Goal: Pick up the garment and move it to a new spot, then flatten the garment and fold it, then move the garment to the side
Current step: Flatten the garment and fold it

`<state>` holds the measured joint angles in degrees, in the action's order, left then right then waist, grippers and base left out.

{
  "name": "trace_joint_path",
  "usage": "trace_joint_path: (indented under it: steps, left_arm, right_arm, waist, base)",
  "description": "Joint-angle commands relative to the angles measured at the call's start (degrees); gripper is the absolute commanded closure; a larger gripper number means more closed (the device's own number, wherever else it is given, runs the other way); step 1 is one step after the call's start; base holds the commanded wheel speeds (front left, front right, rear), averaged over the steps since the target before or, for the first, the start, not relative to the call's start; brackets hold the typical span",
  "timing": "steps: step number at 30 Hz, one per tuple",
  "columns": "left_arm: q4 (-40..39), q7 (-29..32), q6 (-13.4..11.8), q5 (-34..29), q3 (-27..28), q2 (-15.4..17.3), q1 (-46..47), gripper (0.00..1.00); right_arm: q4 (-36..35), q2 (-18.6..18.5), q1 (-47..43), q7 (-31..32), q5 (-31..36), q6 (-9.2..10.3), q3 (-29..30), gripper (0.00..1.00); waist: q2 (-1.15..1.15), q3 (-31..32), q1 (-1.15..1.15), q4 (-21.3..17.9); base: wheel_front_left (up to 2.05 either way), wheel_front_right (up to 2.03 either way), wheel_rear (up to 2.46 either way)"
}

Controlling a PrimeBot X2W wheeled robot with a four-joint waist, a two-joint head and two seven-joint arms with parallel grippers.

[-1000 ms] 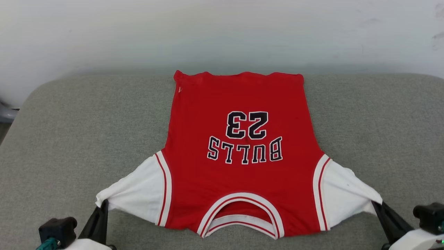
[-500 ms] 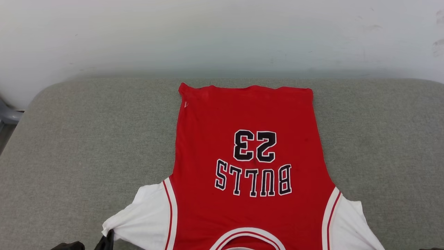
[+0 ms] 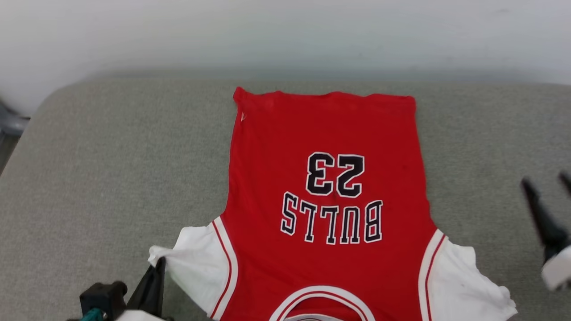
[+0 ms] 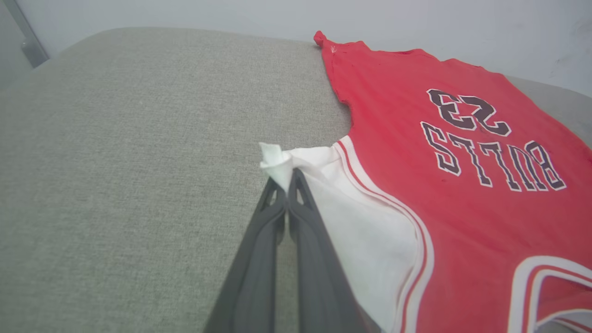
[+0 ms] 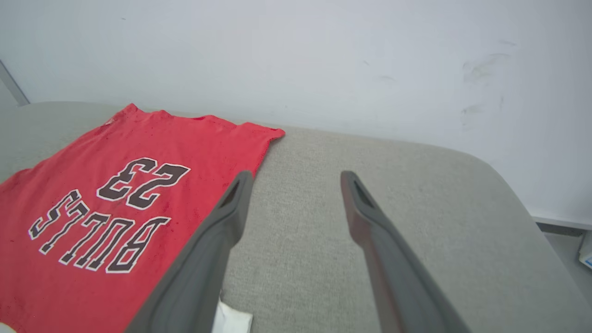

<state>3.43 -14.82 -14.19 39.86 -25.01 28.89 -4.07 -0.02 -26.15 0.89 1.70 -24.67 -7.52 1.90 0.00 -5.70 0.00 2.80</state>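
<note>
- At the lower left of the head view, my left pincer (image 3: 159,264) has its two dark fingers pressed together on the tip of the garment's (image 3: 330,267) left-hand sleeve (image 3: 196,254). The left wrist view shows the same pinch: the left pincer (image 4: 287,179) is clamped on a bunched white corner of cloth, and the rest of the garment (image 4: 416,194) spreads off to the right of the frame.
- At the bottom centre of the head view, the striped collar (image 3: 321,296) is the nearest part of the garment and is cut off by the frame edge.
- At the lower right, the right-hand sleeve (image 3: 464,285) lies loose on the grey cushion (image 3: 111,156), with nothing touching it.
- Higher up at the right edge is my right pincer (image 3: 548,183). It is blurred, with its fingers spread, and it sits apart from the garment with bare cushion between them.
- In the right wrist view the right pincer (image 5: 297,176) stands wide open with nothing between its fingers. The garment (image 5: 115,138) lies to the left of the frame, and a scrap of white sleeve shows by the base of the left-hand finger.
- In mid-frame of the head view, the red body lies flat on the cushion. "BULLS" and "23" read upside down from where I look.
- Farther up, the hem runs across the frame, with a tiny white mark (image 3: 243,117) near its left corner.
- Beyond the cushion's far edge, a white wall (image 3: 285,35) fills the top of the frame.
</note>
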Motion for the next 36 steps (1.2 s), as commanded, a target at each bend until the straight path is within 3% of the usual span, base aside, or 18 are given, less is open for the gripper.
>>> trace_joint_path:
  steps: [1, 6, 10, 16, 17, 23, 29, 36]
  left_arm:
    - [-1.11, -0.25, -0.33, -0.87, 0.24, -0.14, 1.58, 1.0]
    - [-3.7, -0.31, -0.48, -3.06, -0.08, -1.19, 4.96, 1.0]
    - [-5.27, -0.39, -0.08, -4.64, -0.3, -2.51, 7.85, 1.0]
    - [-6.13, -0.47, 0.99, -7.05, -0.65, -5.62, 11.48, 1.0]
    - [-6.13, -0.47, 0.99, -7.05, -0.65, -5.62, 11.48, 1.0]
    - [-6.14, -0.42, 3.04, -9.5, -0.61, -8.81, 14.62, 1.0]
    - [-5.88, -0.43, 5.12, -11.62, -0.26, -11.65, 16.54, 1.0]
    - [-4.78, -0.43, 7.54, -13.73, 0.71, -14.78, 17.85, 1.0]
  right_arm:
    - [-1.65, -0.88, 4.06, 1.18, -0.34, 0.07, 1.09, 0.0]
    - [-3.93, -3.66, 17.63, 8.72, -1.65, 0.06, 1.77, 0.0]
    - [-2.13, -6.74, 29.31, 20.35, -3.39, 0.06, -1.22, 0.0]
    - [5.9, -9.99, 44.96, 40.39, -6.13, 0.06, -5.73, 0.0]
    - [5.9, -9.99, 44.96, 40.39, -6.13, 0.06, -5.73, 0.0]
    - [14.28, -10.07, 56.54, 55.28, -5.92, 0.07, -9.56, 0.0]
    - [20.5, -9.77, 63.07, 61.92, -2.65, 0.06, -11.9, 0.0]
    - [26.79, -7.7, 64.62, 62.49, 0.93, 0.05, -11.97, 0.0]
  waist:
    - [0.0, -2.81, 0.0, 1.62]
    - [0.0, -8.4, 0.0, 4.35]
    - [0.0, -13.47, 0.0, 6.51]
    - [0.0, -19.62, 0.0, 9.57]
    - [0.0, -19.62, 0.0, 9.57]
    - [0.0, -24.81, 0.0, 12.45]
    - [0.0, -29.22, 0.0, 14.72]
    - [0.0, -32.16, 0.0, 16.78]
  base:
    - [0.0, 0.0, 0.0]
    - [0.0, 0.0, 0.0]
    - [0.0, 0.0, 0.0]
    - [0.0, 0.0, 0.0]
    - [0.0, 0.0, 0.0]
    - [0.0, 0.0, 0.0]
    - [0.0, 0.0, 0.0]
    - [0.0, 0.0, 0.0]
